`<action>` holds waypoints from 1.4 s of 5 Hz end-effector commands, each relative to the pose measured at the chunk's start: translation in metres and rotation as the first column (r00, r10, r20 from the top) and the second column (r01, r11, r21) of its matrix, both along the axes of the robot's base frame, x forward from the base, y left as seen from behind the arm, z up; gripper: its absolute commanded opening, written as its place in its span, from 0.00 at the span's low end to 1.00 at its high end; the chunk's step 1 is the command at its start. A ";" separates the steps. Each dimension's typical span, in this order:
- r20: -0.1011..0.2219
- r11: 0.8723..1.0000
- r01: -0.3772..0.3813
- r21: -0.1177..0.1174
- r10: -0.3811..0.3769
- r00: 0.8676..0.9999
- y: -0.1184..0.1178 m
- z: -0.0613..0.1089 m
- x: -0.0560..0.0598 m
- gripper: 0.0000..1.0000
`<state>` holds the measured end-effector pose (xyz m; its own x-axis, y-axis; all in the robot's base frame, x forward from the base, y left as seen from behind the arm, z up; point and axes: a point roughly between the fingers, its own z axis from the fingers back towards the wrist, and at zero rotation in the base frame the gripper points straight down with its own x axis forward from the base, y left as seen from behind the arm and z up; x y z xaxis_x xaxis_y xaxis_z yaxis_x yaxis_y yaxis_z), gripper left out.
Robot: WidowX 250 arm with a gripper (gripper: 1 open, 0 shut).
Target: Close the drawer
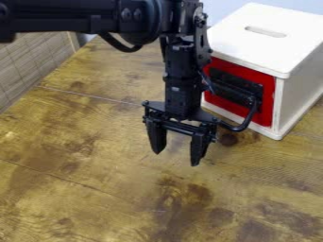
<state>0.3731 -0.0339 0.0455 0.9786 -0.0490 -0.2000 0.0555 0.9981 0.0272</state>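
Black arm's fingers spread wide, empty, above wooden table, before red drawer in white cabinet

The drawer has a red front with a black panel across it and a large black loop handle sticking out toward the lower left. It fills nearly the whole front of a white box-shaped cabinet at the right of the wooden table. Its left part is hidden, so how far it stands out cannot be told.
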 end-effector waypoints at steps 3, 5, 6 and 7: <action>0.041 0.999 -0.043 -0.009 0.043 0.998 0.016 0.026 0.027 1.00; 0.013 0.997 0.073 -0.022 -0.073 0.997 -0.010 0.024 0.022 1.00; 0.006 0.991 0.132 -0.029 -0.132 0.991 -0.022 0.023 0.020 1.00; 0.006 0.987 0.158 -0.040 -0.158 0.987 -0.032 0.023 0.020 1.00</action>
